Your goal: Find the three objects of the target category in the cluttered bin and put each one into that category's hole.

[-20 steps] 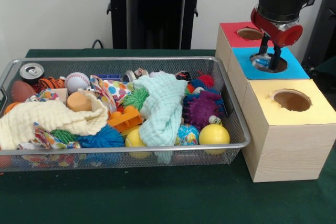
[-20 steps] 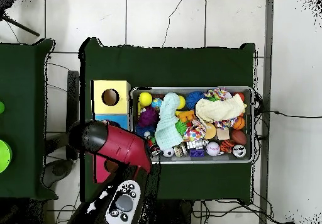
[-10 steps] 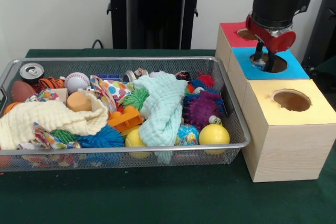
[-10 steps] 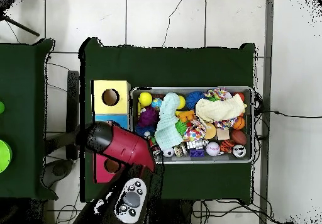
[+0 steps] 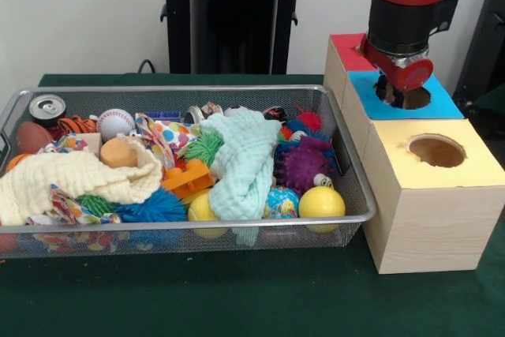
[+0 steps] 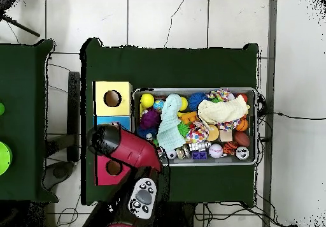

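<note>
Red arm end and claw [image 5: 392, 91] are seen above the blue hole [image 5: 406, 97].
The claw's tips are hidden inside the blue hole, so its spread cannot be told, nor whether anything is held. The blue hole lies between a red-topped hole [image 6: 113, 168] and a yellow-topped hole [image 5: 436, 150] in the wooden box. Beside it on the green counter [image 5: 237, 297], the wire bin [image 5: 359, 195] is filled with balls and cloths.

Heaped wire bin [image 5: 359, 187] beside three-holed box [image 5: 442, 195]
</note>
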`<state>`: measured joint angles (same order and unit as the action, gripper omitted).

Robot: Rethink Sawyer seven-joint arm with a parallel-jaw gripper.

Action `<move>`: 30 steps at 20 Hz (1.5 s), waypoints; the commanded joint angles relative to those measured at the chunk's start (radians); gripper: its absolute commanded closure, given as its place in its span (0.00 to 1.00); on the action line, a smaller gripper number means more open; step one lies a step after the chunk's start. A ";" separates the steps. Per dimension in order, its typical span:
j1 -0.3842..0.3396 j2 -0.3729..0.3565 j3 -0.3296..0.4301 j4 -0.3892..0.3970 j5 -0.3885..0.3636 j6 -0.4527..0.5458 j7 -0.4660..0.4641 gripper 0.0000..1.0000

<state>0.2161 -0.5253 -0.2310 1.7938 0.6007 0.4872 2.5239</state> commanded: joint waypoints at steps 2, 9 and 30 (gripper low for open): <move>-0.116 0.068 0.075 0.169 -0.042 -0.211 0.085 1.00; -0.088 0.065 0.046 0.161 -0.051 -0.190 0.119 1.00; 0.106 -0.051 -0.167 0.089 -0.073 0.130 0.232 0.00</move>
<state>0.3034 -0.5439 -0.2770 1.8272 0.6011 0.3591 2.5239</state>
